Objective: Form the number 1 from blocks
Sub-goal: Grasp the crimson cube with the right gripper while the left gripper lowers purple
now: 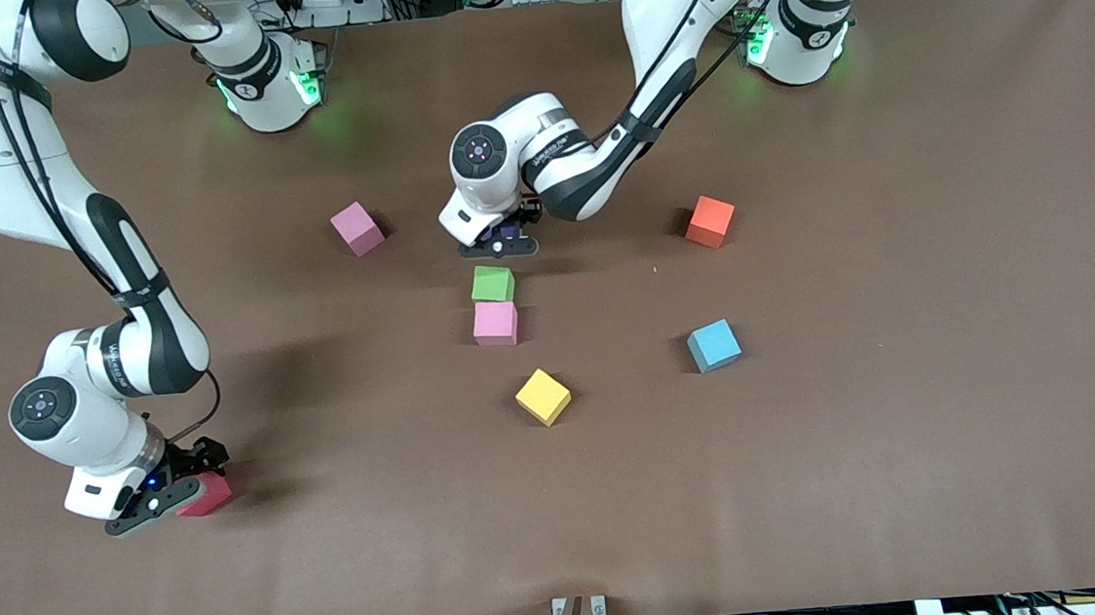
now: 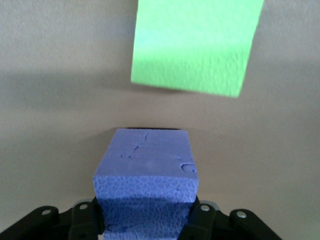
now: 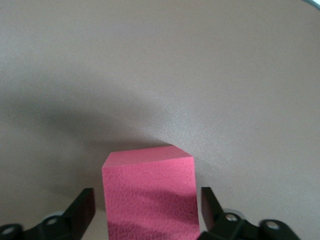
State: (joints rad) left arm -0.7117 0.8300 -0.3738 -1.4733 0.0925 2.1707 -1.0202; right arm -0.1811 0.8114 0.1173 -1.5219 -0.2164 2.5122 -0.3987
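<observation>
My left gripper (image 1: pixel 500 243) (image 2: pixel 147 215) is shut on a purple block (image 2: pixel 147 160), held low at the table close to the green block (image 1: pixel 493 283) (image 2: pixel 195 45), on the side toward the arms' bases. The green block touches a pink block (image 1: pixel 495 323) just nearer the camera. My right gripper (image 1: pixel 181 493) (image 3: pixel 148 200) straddles a red block (image 1: pixel 206 495) (image 3: pixel 150 190) on the table at the right arm's end. Its fingers (image 3: pixel 85 202) stand open, with a gap on each side of the block.
Loose blocks lie around: a second pink one (image 1: pixel 357 229) toward the bases, a yellow one (image 1: pixel 543 397) nearer the camera than the pink-green pair, a blue one (image 1: pixel 714 345) and an orange one (image 1: pixel 710 221) toward the left arm's end. The brown table (image 1: pixel 912 465) carries them all.
</observation>
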